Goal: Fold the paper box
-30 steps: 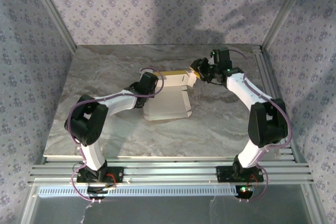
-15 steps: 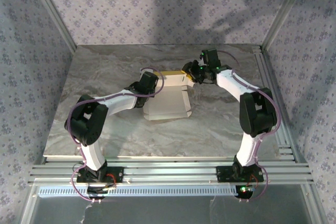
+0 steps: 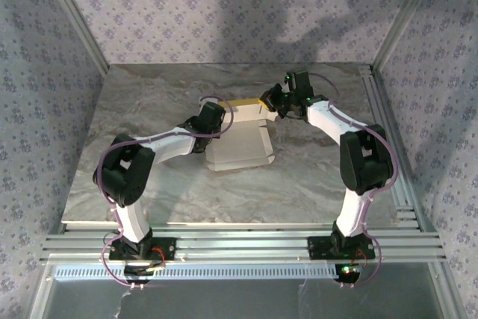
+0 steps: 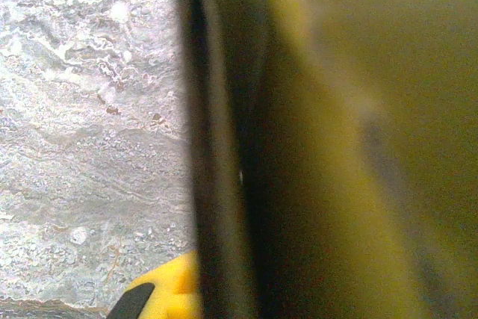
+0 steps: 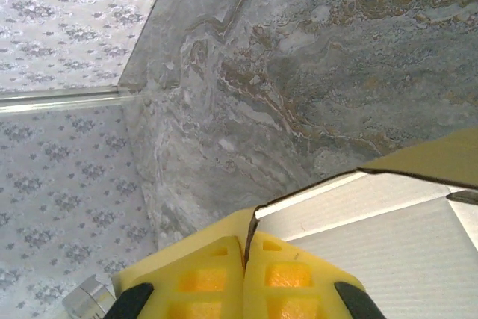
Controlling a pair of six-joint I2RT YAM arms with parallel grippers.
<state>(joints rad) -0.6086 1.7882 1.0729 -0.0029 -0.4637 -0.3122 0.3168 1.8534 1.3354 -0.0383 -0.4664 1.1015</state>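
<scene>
Here, right fingers (image 5: 287,283) closed, pinching paper box (image 3: 243,147)

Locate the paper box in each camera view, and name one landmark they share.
Top external: paper box at the table's centre, white panels with a yellow far edge.
Left wrist: paper box is the blurred yellow sheet across the right half, very close.
Right wrist: paper box lower right, white panel with a yellow flap.
Shared landmark: the marbled grey table.

Built from white links (image 3: 175,142) and black joints (image 3: 123,177). Strung with thin purple looping cables (image 3: 213,98). Bolted on black bases (image 3: 138,248), green light (image 3: 348,268) at the right one. Tipped with yellow pocketed fingers (image 5: 202,278).
</scene>
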